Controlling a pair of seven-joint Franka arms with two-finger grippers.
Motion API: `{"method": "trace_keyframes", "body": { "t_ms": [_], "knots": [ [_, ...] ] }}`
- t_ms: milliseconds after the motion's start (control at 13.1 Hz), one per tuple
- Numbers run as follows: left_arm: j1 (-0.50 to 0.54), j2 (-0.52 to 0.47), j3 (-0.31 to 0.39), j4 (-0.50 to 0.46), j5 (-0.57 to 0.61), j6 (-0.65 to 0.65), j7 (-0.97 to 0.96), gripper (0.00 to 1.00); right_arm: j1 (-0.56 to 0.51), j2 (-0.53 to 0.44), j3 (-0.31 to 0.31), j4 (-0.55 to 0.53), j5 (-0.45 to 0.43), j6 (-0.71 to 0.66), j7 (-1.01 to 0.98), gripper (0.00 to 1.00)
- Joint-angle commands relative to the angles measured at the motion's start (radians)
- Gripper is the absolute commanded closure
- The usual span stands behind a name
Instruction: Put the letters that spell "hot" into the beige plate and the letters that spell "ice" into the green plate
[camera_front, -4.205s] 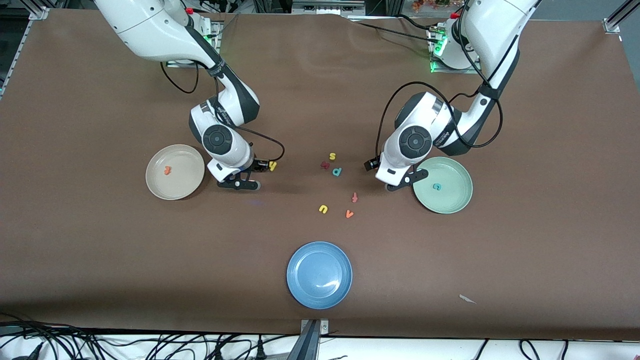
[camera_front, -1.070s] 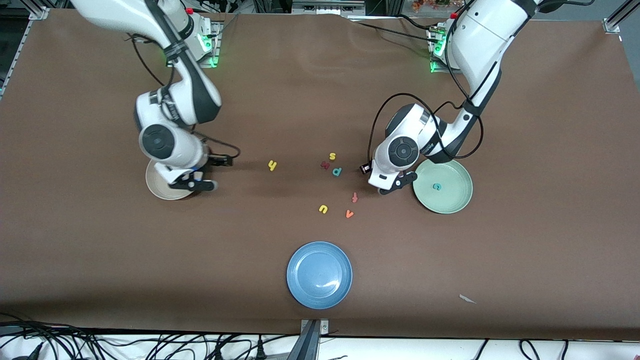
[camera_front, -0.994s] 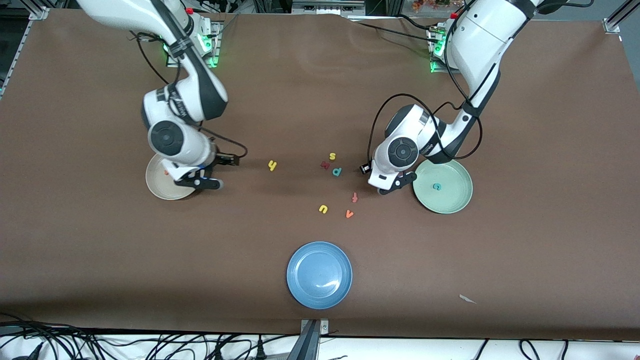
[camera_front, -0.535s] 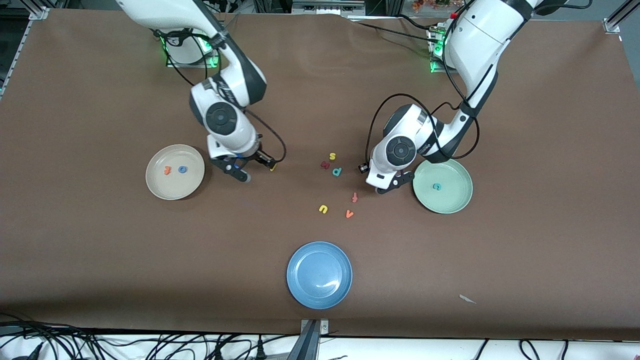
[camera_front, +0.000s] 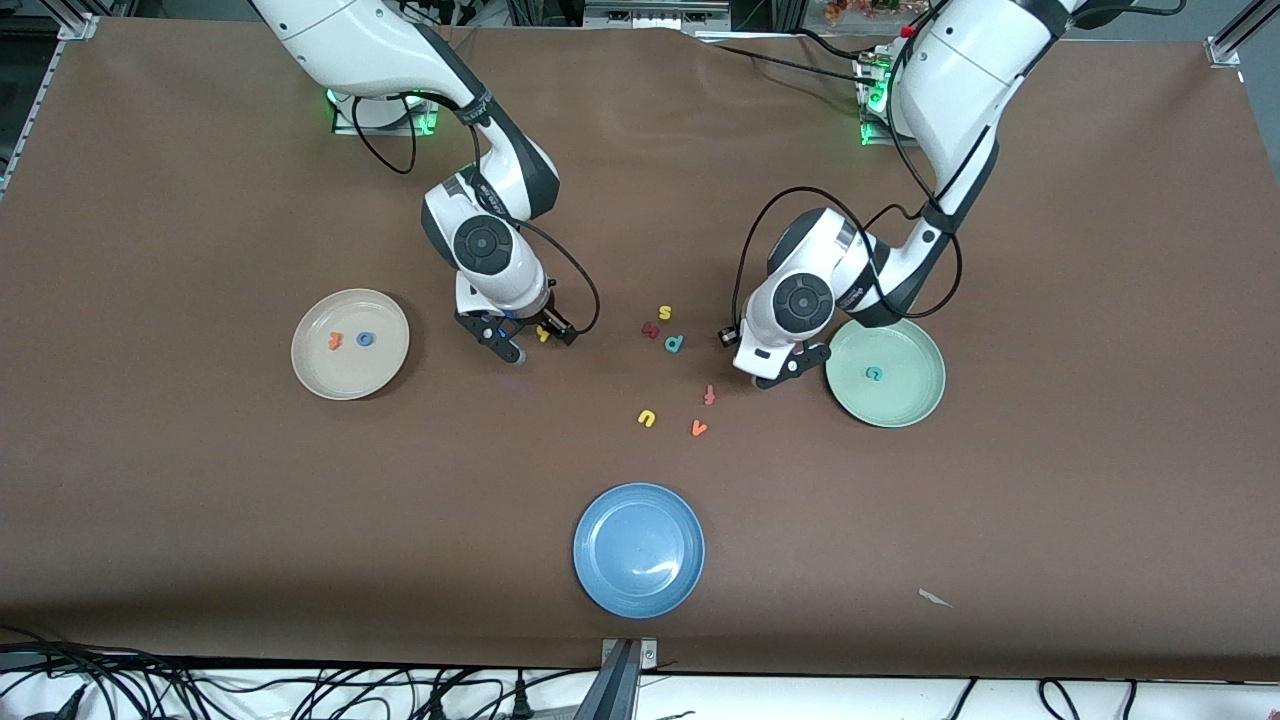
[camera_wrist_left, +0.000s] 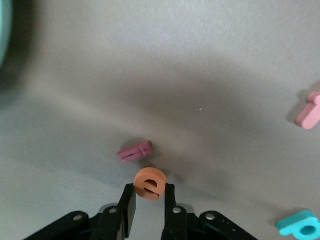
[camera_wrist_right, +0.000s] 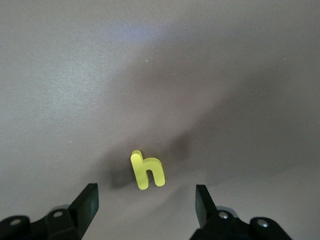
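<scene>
Front view: the beige plate (camera_front: 350, 344) lies toward the right arm's end of the table and holds an orange t (camera_front: 336, 341) and a blue o (camera_front: 366, 339). The green plate (camera_front: 886, 371) lies toward the left arm's end and holds a teal c (camera_front: 873, 374). The right gripper (camera_front: 528, 338) is low over the table beside the beige plate, with the yellow h (camera_front: 543, 333) under it. The left gripper (camera_front: 782, 370) is low over the table just beside the green plate. Between the two grippers lie a yellow s (camera_front: 664, 313), a maroon curved letter (camera_front: 650, 329), a teal p (camera_front: 674, 344), a pink f (camera_front: 709, 394), a yellow u (camera_front: 646, 418) and an orange v (camera_front: 699, 428). A blue plate (camera_front: 639, 549) lies nearest the camera.

Left wrist view: the left gripper (camera_wrist_left: 149, 200) has its jaws pinched on the orange e (camera_wrist_left: 149, 183). The maroon i (camera_wrist_left: 135, 151) lies flat on the table just beside the e.

Right wrist view: the right gripper (camera_wrist_right: 145, 202) has its jaws spread wide, one on each side of the h (camera_wrist_right: 146, 170), neither touching it. The h lies flat on the table.
</scene>
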Motion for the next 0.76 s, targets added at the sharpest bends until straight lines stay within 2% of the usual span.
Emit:
{"method": "trace_keyframes", "body": {
  "t_ms": [0, 229, 535, 688],
  "knots": [
    [0.003, -0.062, 0.014, 0.023, -0.006, -0.103, 0.012, 0.95, 0.008, -0.016, -0.006, -0.034, 0.000, 0.032, 0.021, 0.19],
    [0.032, -0.064, 0.018, 0.092, 0.048, -0.219, 0.065, 0.95, 0.008, -0.016, -0.009, -0.045, 0.000, 0.056, 0.019, 0.28],
    [0.131, -0.062, 0.016, 0.111, 0.152, -0.252, 0.241, 0.95, 0.008, -0.017, -0.011, -0.094, 0.000, 0.133, 0.019, 0.29],
    [0.167, -0.050, 0.017, 0.111, 0.186, -0.244, 0.326, 0.95, 0.006, -0.019, -0.012, -0.102, 0.000, 0.145, 0.014, 0.35]
  ]
}}
